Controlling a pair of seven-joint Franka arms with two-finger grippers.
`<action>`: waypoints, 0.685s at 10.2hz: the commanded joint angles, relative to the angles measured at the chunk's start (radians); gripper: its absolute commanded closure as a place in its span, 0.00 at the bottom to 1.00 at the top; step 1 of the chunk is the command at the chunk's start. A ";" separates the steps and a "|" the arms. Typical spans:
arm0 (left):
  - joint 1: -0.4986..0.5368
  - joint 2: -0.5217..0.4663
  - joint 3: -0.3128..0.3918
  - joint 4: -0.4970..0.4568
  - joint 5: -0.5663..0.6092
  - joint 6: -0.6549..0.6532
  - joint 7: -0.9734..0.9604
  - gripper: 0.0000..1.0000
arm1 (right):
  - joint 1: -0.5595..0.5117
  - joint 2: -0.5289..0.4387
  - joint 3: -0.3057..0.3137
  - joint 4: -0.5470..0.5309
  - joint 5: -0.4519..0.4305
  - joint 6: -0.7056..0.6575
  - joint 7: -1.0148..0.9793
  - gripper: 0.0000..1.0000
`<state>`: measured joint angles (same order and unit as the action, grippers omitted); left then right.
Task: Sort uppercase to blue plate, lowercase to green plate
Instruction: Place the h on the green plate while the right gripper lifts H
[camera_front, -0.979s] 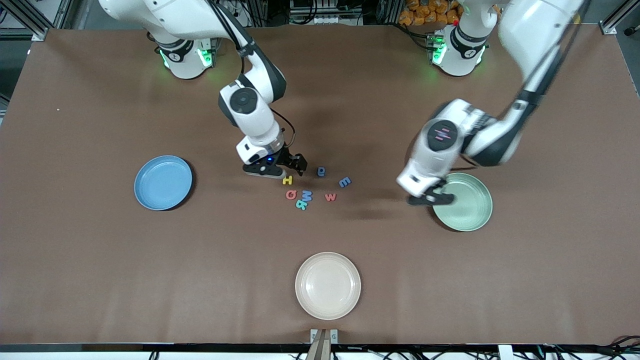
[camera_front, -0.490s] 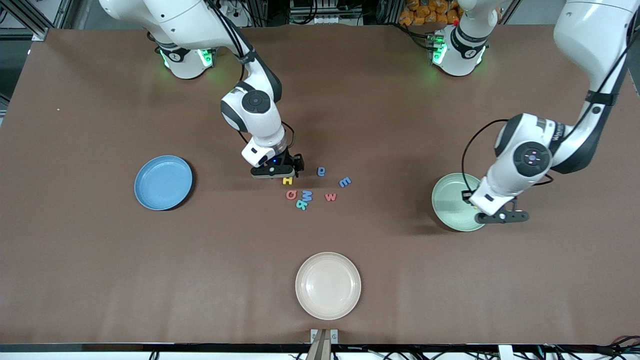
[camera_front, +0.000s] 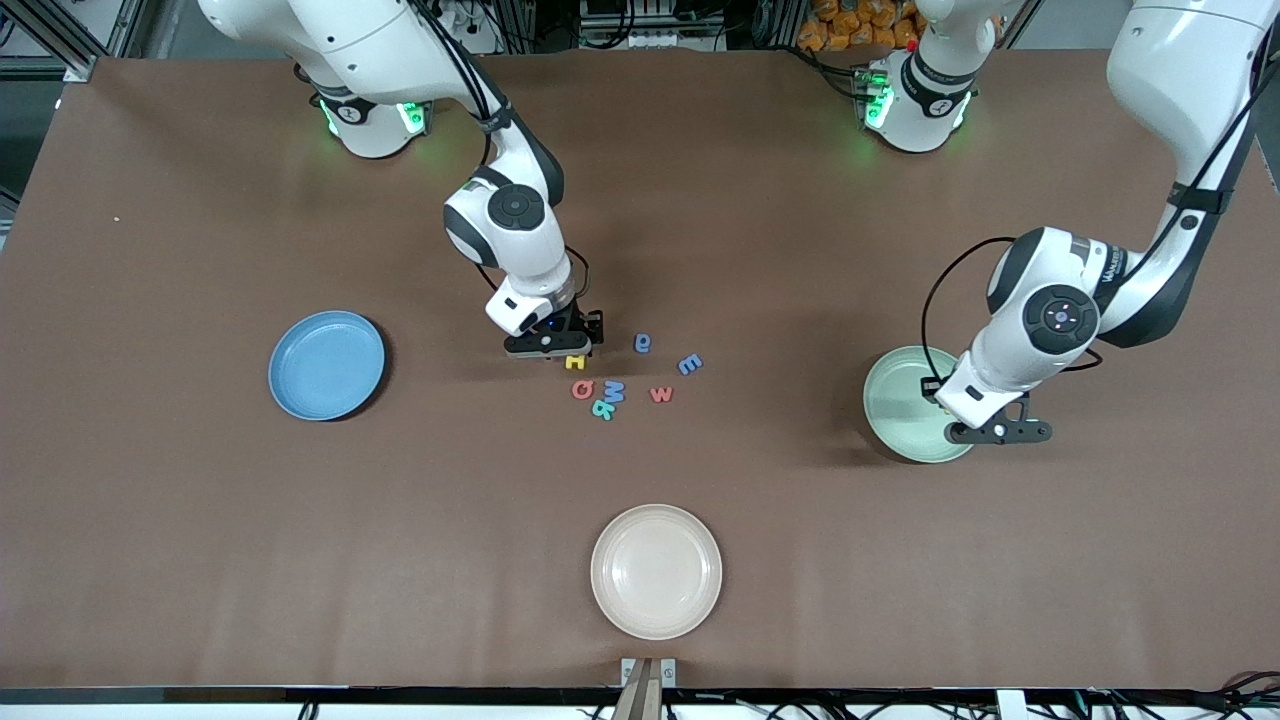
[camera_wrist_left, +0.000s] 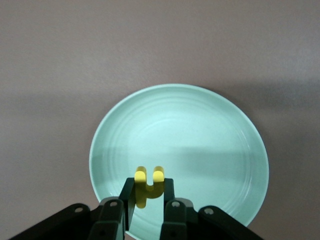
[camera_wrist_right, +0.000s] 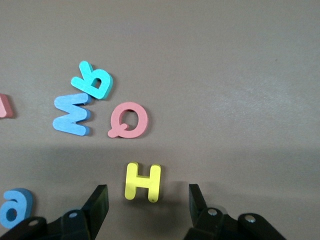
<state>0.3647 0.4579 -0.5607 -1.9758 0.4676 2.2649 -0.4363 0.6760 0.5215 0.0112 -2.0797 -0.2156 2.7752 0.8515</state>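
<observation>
Left tool (camera_wrist_left: 148, 202) over green plate (camera_wrist_left: 210, 130), clamped on yellow hooked letter (camera_wrist_left: 149, 185); right tool (camera_wrist_right: 145, 205) spread, seemingly straddling yellow H (camera_wrist_right: 143, 182).

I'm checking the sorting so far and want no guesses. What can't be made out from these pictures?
- Yellow hooked letter: the shut left gripper covers its lower part in the left wrist view; its arm hides it in the front view, over the green plate.
- Rounded blue letter: cut off in the right wrist view.
- Right gripper: fingers either side of the yellow H, contact unclear.
</observation>
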 joint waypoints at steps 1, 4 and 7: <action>0.006 0.010 -0.007 0.002 0.003 -0.007 0.007 0.18 | 0.004 0.047 0.001 0.047 -0.027 0.009 0.047 0.30; -0.004 0.025 -0.007 0.008 0.005 -0.005 -0.001 0.00 | 0.002 0.055 0.001 0.056 -0.025 0.009 0.050 0.40; -0.004 0.033 -0.008 0.037 0.005 -0.002 0.004 0.00 | 0.002 0.058 0.001 0.056 -0.025 0.009 0.050 0.54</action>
<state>0.3600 0.4832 -0.5614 -1.9624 0.4676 2.2667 -0.4363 0.6775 0.5631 0.0122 -2.0404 -0.2161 2.7788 0.8686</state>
